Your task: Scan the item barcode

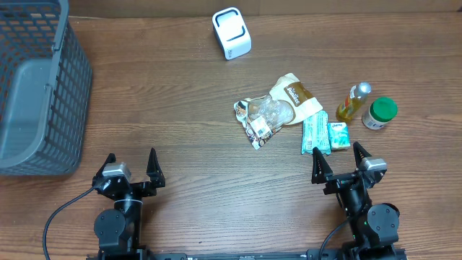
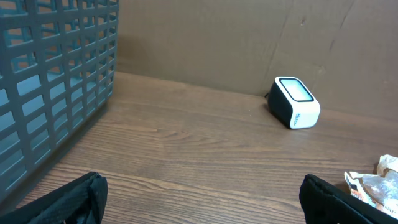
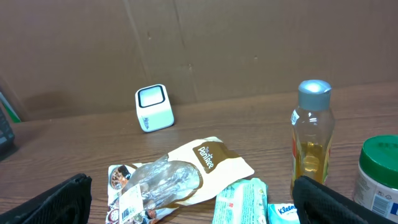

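Pale green plastic tissue pack (image 1: 315,134) lies lengthwise just ahead of the spread right end effector (image 1: 337,162); the spread left end effector (image 1: 130,165) sits well apart.

2 matte-black arms (image 1: 115,220), pointed fingers (image 1: 154,172), grey wrist blocks (image 1: 114,170), black cables (image 1: 56,214).

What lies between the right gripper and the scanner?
In the overhead view, a tissue pack and the snack bag lie between the open right gripper and the scanner. The right wrist view shows the same.
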